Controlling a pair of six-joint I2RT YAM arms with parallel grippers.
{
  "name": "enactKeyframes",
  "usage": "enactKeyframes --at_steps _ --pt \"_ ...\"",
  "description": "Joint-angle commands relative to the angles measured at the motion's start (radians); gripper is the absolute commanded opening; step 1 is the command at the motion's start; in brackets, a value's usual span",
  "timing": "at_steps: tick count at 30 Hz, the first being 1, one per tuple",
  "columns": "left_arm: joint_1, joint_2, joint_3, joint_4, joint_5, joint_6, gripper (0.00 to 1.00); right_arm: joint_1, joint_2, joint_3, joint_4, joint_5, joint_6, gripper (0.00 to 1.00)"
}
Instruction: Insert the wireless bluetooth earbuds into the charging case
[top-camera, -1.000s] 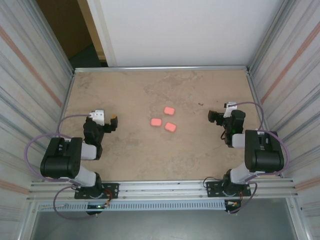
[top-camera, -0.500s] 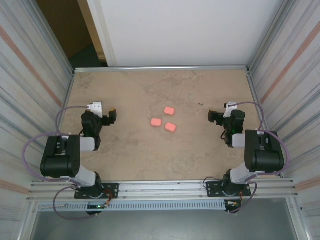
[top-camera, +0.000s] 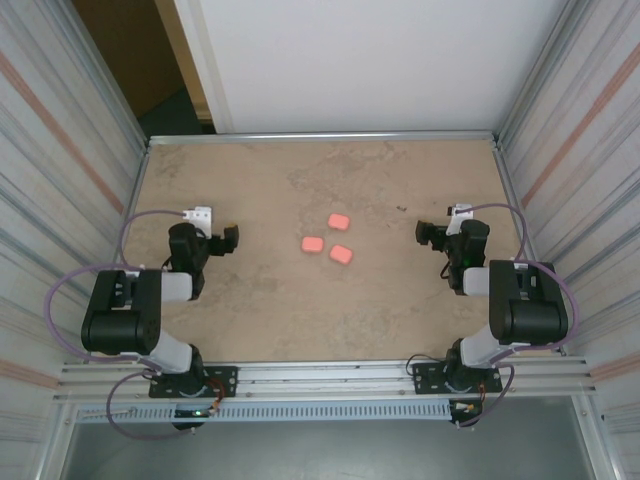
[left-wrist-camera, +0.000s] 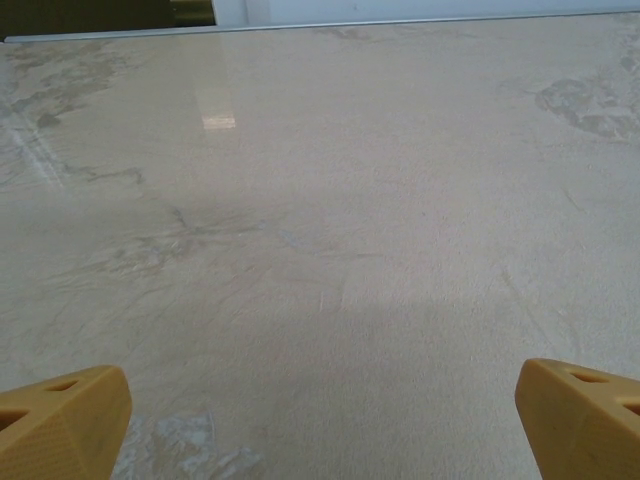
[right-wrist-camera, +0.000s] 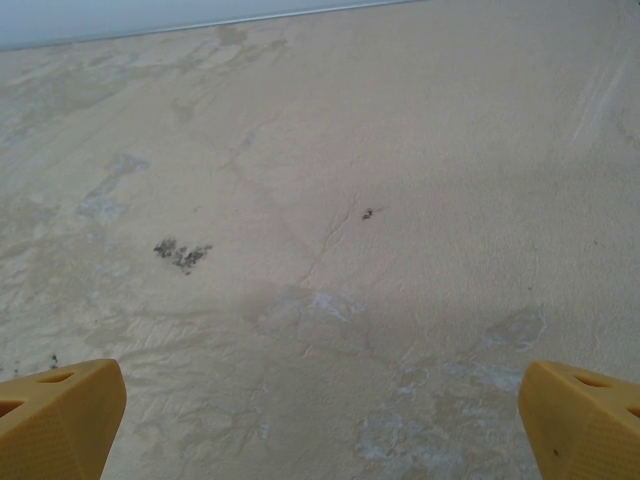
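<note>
Table (top-camera: 400, 300): beige stone-patterned top with a metal rim, ribbed panels on the left and right.
Charging cases: three pink rounded-rectangle pieces lying flat in a loose cluster near the table's centre, between the two arms.
Far case (top-camera: 339, 220): farthest from the arm bases, at the top of the cluster.
Left case (top-camera: 313, 244): nearer the bases and to the left of the far case.
Near case (top-camera: 342, 254): just beside the left case on its right, closest to the bases.
Wireless bluetooth earbuds: too small to make out from above; whereabouts cannot be told.
Left gripper (top-camera: 230, 239): on the left side of the table, well apart from the cluster, pointed toward the far edge. Seen from the wrist (left-wrist-camera: 320, 420), yellow fingertips (left-wrist-camera: 60, 420) spread to the picture's corners, jaws wide apart, bare table between them, nothing held.
Right gripper (top-camera: 428, 234): on the right side of the table, well apart from the cluster, pointed toward the far edge. Seen from the wrist (right-wrist-camera: 320, 420), yellow fingertips (right-wrist-camera: 585, 420) likewise spread wide, nothing held.
Dark specks (right-wrist-camera: 180, 252): small marks on the tabletop ahead of the right gripper.
</note>
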Motion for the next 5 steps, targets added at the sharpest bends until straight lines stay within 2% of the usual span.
enactKeyframes --at_steps 1,5 --pt "-0.001 0.005 0.022 -0.001 -0.009 0.019 0.99 0.001 0.008 0.019 -0.016 0.013 0.009 1.0" --pt "-0.001 0.005 0.022 0.0 -0.009 0.02 0.99 0.0 0.006 0.017 -0.012 0.013 0.009 1.0"
